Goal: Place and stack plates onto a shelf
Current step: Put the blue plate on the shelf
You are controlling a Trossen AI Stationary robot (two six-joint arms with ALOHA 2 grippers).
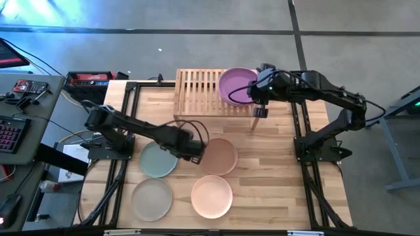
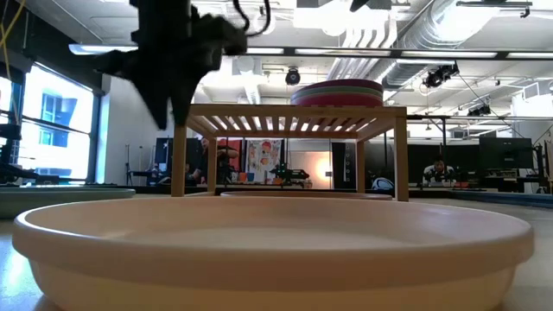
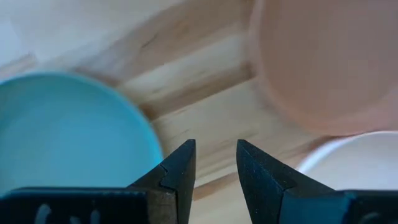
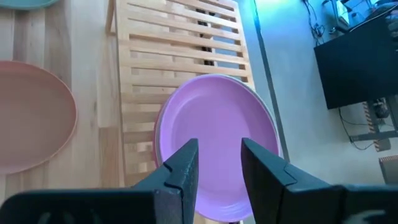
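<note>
On the right half of the bamboo shelf (image 1: 200,92) sits a stack of plates (image 2: 337,92), the purple plate (image 1: 235,85) on top. My right gripper (image 4: 219,163) hovers open over that plate's rim (image 1: 260,98). On the tabletop lie the sage plate (image 1: 157,159), the brown plate (image 1: 218,156), the grey-beige plate (image 1: 152,198) and the peach plate (image 1: 212,196). My left gripper (image 3: 216,163) is open above the bare wood between the sage plate (image 3: 62,130) and the brown plate (image 3: 323,62), and touches neither.
The shelf's left half (image 4: 180,50) holds no plate. Black frame rails (image 1: 128,124) run along both sides of the table. A desk with a keyboard and tools (image 1: 20,98) stands off the table's left edge. The peach plate (image 2: 276,242) fills the low view's foreground.
</note>
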